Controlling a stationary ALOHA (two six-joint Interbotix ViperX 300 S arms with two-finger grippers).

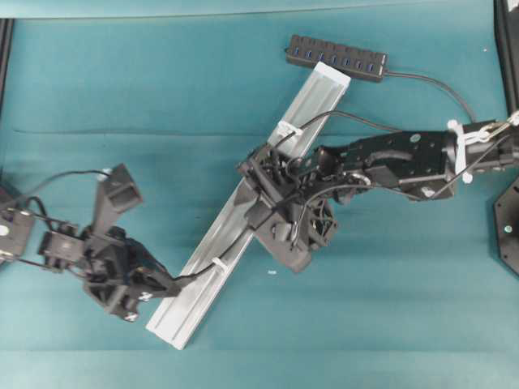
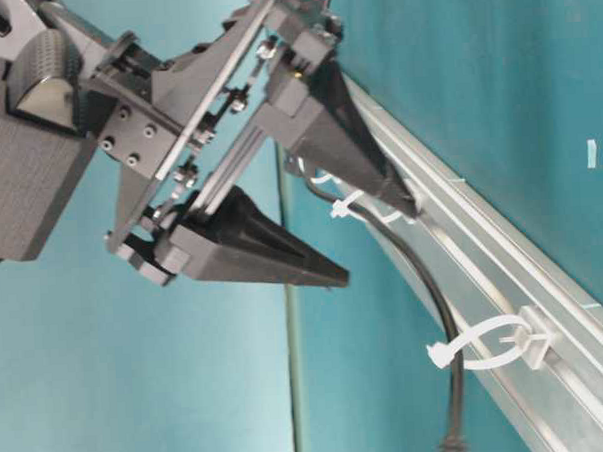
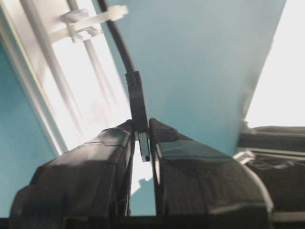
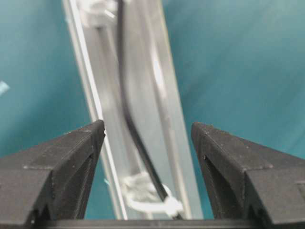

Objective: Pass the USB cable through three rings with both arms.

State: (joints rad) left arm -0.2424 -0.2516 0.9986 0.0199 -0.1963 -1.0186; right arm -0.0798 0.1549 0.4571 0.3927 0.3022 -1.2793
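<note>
The USB cable runs along the silver rail. It passes through the lower ring and through two rings in the table-level view. My left gripper sits at the rail's lower end, shut on the cable's metal-tipped plug. In the left wrist view the cable leads up past a ring. My right gripper hovers open over the rail's middle and hides the middle ring from overhead. Between its spread fingers the cable enters a ring, untouched. The upper ring is further up the rail.
A black multi-port USB hub lies just beyond the rail's top end, with its lead running off to the right. The teal table surrounds the rail. A black fixture sits at the right edge.
</note>
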